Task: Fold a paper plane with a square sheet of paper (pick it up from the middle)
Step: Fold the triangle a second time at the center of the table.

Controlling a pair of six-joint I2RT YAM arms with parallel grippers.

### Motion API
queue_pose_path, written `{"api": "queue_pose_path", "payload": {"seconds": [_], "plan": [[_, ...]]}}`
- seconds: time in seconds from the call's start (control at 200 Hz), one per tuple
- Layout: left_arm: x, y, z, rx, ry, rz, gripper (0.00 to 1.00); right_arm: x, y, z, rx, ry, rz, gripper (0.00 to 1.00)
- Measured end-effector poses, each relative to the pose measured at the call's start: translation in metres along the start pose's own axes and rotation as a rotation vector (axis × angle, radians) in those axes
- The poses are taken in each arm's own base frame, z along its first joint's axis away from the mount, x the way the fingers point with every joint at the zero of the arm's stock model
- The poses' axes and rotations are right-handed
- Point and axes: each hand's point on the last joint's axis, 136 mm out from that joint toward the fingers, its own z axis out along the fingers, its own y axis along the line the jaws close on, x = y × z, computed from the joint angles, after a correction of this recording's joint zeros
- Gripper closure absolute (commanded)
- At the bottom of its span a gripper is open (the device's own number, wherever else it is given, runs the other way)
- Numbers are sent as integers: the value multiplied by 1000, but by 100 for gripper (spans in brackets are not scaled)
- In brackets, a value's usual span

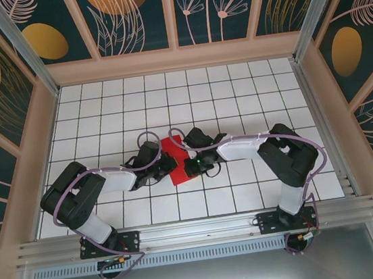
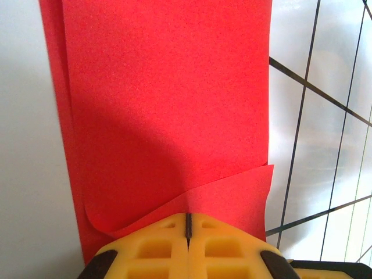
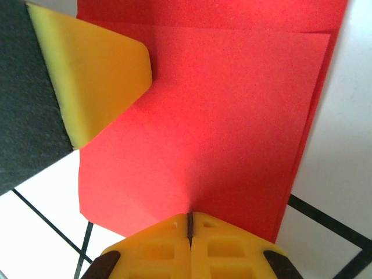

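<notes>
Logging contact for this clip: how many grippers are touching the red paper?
2. The left gripper, jaws shut, touches the red paper from the left; the right gripper, jaws shut, touches it from the right.

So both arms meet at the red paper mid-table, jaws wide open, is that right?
Not quite: both pairs of jaws are shut, not open. Each wrist view shows its yellow fingers closed on the red paper. They do meet mid-table.
</notes>
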Motion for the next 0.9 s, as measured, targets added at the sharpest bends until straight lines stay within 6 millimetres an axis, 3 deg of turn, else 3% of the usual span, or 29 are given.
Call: {"api": "queue_pose_path", "payload": {"seconds": [0.44,0.651,0.781,0.901], "plan": [[0,-1,1,1,1,1,96,22,-25,-24,-18,-5,71,100],[-1,-2,1,3,1,5,96,-8,3,-35,-119,-67,69,100],[-1,-2,1,2,1,9,96,-34,15,-25,-156,-92,70,100],[-1,-2,1,1,1,9,96,-36,12,-9,-158,-69,94,100]]}}
